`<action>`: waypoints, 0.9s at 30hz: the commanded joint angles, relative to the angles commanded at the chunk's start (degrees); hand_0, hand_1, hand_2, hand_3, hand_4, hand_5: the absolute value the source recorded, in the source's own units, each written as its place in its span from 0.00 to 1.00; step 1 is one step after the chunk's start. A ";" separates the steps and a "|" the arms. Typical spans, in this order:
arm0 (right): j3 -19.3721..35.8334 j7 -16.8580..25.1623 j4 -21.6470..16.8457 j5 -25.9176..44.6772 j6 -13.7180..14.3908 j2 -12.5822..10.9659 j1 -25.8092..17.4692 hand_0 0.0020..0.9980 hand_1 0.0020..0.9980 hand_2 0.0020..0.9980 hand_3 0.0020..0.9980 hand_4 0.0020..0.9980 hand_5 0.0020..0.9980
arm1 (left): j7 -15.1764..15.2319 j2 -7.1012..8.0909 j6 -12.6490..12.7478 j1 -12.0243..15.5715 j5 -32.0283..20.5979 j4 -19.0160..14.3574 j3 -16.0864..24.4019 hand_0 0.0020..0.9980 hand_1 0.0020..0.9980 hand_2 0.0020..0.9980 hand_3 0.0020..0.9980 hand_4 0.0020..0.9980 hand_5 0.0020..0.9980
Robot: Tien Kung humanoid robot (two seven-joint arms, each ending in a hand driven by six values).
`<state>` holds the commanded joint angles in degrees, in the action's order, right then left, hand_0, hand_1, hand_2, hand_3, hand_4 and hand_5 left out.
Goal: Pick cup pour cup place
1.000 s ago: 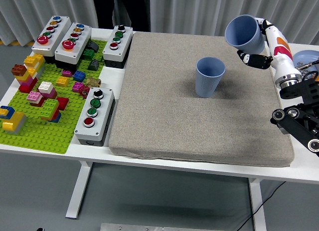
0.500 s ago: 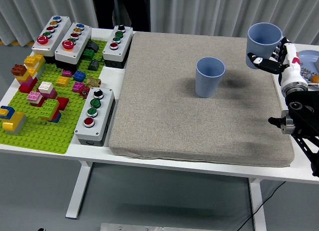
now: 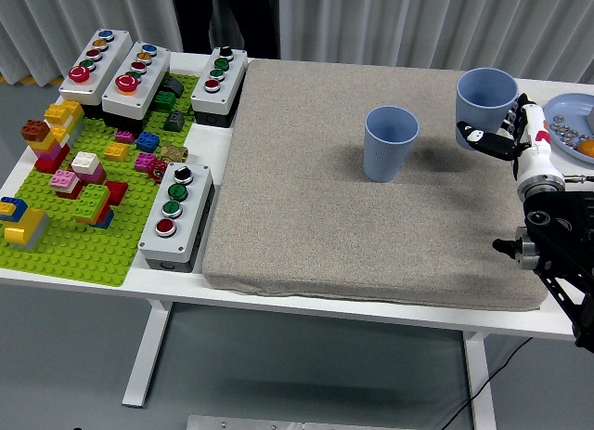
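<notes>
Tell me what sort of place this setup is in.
Probably a robotics lab or test bench: a white table holds push-button control boxes, toy bricks on a green baseplate and a grey mat, with curtains behind. The right hand holds a blue cup.

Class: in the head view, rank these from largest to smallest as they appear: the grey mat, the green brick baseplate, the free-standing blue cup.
1. grey mat, clearly the largest.
2. green brick baseplate, partly covered by bricks.
3. free-standing blue cup, smallest; it looks about equal to the cup in the right hand.
</notes>
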<state>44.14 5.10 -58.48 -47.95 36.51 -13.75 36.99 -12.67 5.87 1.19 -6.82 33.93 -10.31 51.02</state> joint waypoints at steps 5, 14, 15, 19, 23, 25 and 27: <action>-0.62 0.92 1.63 0.57 0.36 0.80 -0.77 0.81 0.68 0.58 0.62 0.62 0.00 | -0.03 -0.07 -0.02 -0.01 0.05 0.00 -0.04 0.77 0.81 0.84 0.77 0.51 0.94; -2.18 3.82 5.95 1.79 0.47 2.05 -1.42 0.81 0.67 0.57 0.61 0.62 0.00 | -0.20 -0.22 -0.13 -0.24 0.14 0.00 -0.25 0.77 0.80 0.84 0.77 0.51 0.94; -2.27 3.94 6.27 1.80 0.47 2.02 -1.41 0.81 0.67 0.57 0.61 0.62 0.00 | -0.18 -0.19 -0.16 -0.28 -0.09 0.00 -0.47 0.77 0.80 0.84 0.77 0.51 0.94; -2.52 4.57 6.70 2.23 0.47 1.97 -1.27 0.81 0.67 0.57 0.61 0.62 0.00 | -0.16 -0.10 -0.23 -0.36 -0.65 0.00 -1.10 0.77 0.80 0.84 0.77 0.51 0.94; -2.68 5.00 7.17 2.93 0.47 2.02 -1.28 0.80 0.67 0.57 0.61 0.62 0.00 | -0.19 -0.16 -0.18 -0.40 -0.40 0.00 -0.75 0.77 0.80 0.84 0.77 0.51 0.94; -2.76 5.32 7.31 3.25 0.47 2.07 -1.28 0.80 0.67 0.57 0.61 0.62 0.00 | -0.23 -0.19 -0.17 -0.41 -0.28 0.00 -0.62 0.77 0.80 0.84 0.77 0.51 0.94; -2.94 5.48 7.39 3.58 0.47 2.11 -1.26 0.80 0.67 0.57 0.61 0.62 0.00 | -0.26 -0.21 -0.19 -0.45 -0.22 0.00 -0.59 0.77 0.80 0.84 0.77 0.51 0.94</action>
<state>41.20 10.57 -51.09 -44.37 36.98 -11.63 35.73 -12.93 5.66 1.00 -7.27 33.71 -10.31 50.43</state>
